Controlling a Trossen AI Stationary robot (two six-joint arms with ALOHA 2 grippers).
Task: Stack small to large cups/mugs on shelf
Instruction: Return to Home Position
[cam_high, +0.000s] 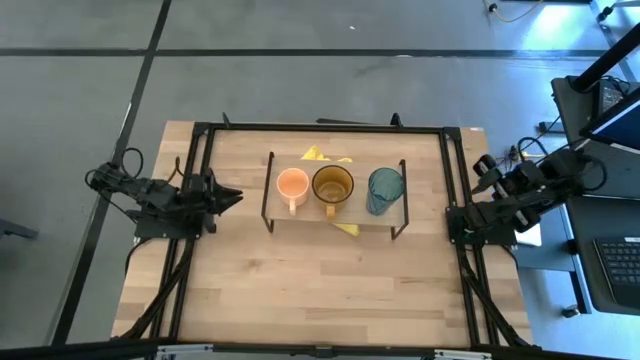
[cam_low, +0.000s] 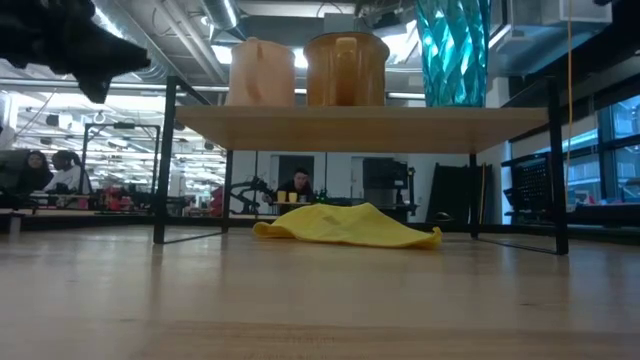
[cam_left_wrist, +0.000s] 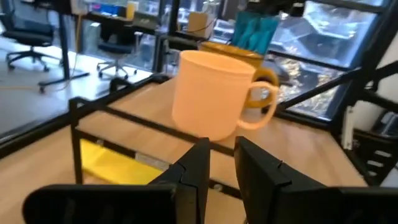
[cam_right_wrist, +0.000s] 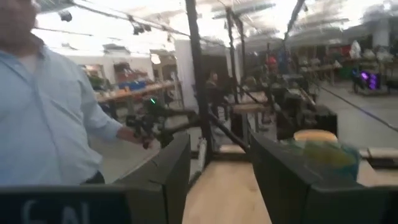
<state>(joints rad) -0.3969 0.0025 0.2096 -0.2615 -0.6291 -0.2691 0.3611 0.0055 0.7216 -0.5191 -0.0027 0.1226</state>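
The small orange mug (cam_high: 292, 185), the amber-brown mug (cam_high: 332, 185) and the teal ribbed tumbler (cam_high: 384, 190) stand upright in a row on the light-wood shelf (cam_high: 345, 215), left to right. The low view shows them on the board (cam_low: 360, 128). My left gripper (cam_high: 234, 196) hangs left of the shelf, pointing at the orange mug (cam_left_wrist: 211, 93), its fingers a narrow gap apart and empty. My right gripper (cam_high: 481, 198) waits at the table's right edge, open and empty.
A yellow cloth (cam_low: 345, 225) lies on the table under the shelf. A black frame (cam_high: 320, 128) runs around the table's edges. A person in a light blue shirt (cam_right_wrist: 50, 118) stands beyond the table. Bare tabletop (cam_high: 320, 280) lies in front of the shelf.
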